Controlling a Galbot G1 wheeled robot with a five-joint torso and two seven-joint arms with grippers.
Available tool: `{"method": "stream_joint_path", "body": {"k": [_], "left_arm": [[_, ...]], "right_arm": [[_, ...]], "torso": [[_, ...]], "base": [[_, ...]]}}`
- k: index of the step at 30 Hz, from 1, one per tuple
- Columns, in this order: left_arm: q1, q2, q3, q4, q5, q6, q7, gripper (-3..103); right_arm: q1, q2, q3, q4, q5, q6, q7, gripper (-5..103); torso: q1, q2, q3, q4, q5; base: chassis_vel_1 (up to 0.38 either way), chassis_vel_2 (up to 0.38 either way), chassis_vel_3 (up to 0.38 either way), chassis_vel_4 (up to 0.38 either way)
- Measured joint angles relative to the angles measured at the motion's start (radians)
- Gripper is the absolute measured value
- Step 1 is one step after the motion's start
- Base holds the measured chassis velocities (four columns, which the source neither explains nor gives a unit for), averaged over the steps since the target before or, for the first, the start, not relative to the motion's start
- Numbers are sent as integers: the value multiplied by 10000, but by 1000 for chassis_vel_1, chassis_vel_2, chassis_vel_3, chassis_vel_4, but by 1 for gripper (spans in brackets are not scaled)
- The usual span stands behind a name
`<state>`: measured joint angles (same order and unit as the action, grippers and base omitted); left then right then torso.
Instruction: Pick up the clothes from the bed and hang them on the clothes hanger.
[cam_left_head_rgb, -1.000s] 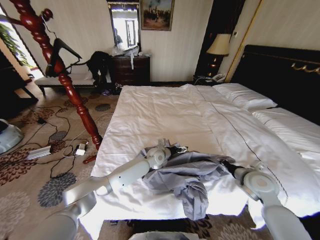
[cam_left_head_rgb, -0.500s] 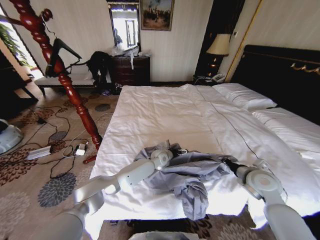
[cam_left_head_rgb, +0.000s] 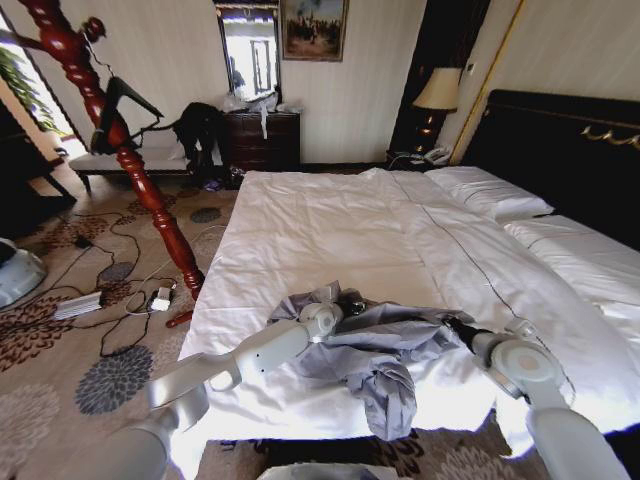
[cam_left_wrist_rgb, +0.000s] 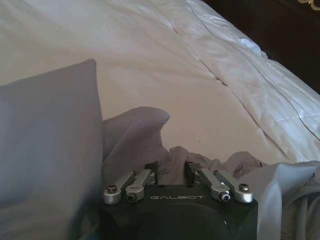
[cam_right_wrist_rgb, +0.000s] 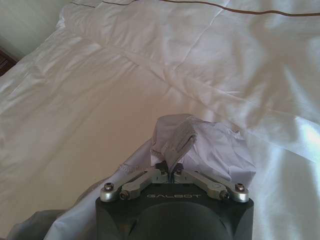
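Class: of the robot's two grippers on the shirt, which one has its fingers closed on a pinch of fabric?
The right gripper: its fingers meet on a fold of the shirt. The left gripper shows a gap between its fingers.

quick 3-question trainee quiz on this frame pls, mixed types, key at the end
1. True or false: the light grey-blue thin-fabric shirt lies crumpled near the foot of the wide white-sheeted bed.
2. Multiple choice: the right gripper is
A) open above bare sheet
B) shut on a fold of the shirt
C) holding the hanger
3. Fill in: the slim black shoulder-shaped hanger hangs on the glossy dark-red turned-wood ____.

Key
1. True.
2. B: its fingers meet on a bunched fold.
3. Coat stand. The left gripper, with its fingers apart, sits at the shirt's other side.
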<state>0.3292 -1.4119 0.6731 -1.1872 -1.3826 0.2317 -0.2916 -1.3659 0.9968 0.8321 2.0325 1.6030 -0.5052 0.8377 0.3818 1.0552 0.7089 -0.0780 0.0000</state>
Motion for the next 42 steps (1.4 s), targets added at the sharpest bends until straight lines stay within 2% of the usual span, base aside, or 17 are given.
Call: {"method": "stream_joint_path", "body": {"k": [2,3,4,6,8,10,20,28,35,38,40,42], "left_arm": [[6,-50,6,23,119,-56,0,20],[6,-50,6,23,119,-56,0,20],[7,-64,6,23,146,-62,0,15],[6,-74,6,23,151,-62,-3,15],[2,-103,4,42,152,-62,0,4],[-2,-122,-30,105,178,-62,8,0],[-47,129,-324,-214,86,-57,-113,0],[1,472,-1495,-1085,68,-101,-625,0],[-321,1350,-2354,-2474,-287,-151,-1028,0],[-694,2095,-2962,-3226,-700,-157,-1253,0],[-780,2236,-3080,-3327,-788,-157,-1292,0],[-1107,2691,-3472,-3677,-1053,-160,-1425,0]], "right_arm": [[3,0,-20,12,-3,0,0,1],[3,0,-20,12,-3,0,0,1],[0,-5,-29,36,-3,0,0,1],[-12,-14,-35,60,-3,0,0,1],[-35,-29,-39,88,-6,0,0,1],[-62,-45,-39,103,-11,0,-7,1],[-89,-87,-91,218,-138,-29,-157,1],[-151,-594,-189,728,-713,-68,-715,1],[-346,-1282,-32,1303,-1049,-254,-1232,1],[-349,-1926,166,1528,-1189,-347,-1562,1],[-309,-2108,194,1555,-1194,-361,-1641,1],[-100,-2680,221,1593,-1190,-395,-1894,1]], "torso": [[0,0,0,0,0],[0,0,0,0,0],[0,0,0,0,0],[0,0,0,1,0],[0,0,-1,0,0],[0,0,0,0,0],[0,0,0,1,0],[1,-1,0,0,-2],[0,-1,0,0,-1],[0,-1,0,0,-2],[0,0,0,-1,-1],[0,-1,0,-1,-1]], "base": [[0,0,0,0],[0,0,0,0],[0,0,0,0],[0,0,0,0],[0,0,0,0],[0,0,0,0],[0,0,0,0],[0,0,0,0],[0,0,0,0],[0,0,0,0],[0,0,0,0],[0,0,0,0]]}}
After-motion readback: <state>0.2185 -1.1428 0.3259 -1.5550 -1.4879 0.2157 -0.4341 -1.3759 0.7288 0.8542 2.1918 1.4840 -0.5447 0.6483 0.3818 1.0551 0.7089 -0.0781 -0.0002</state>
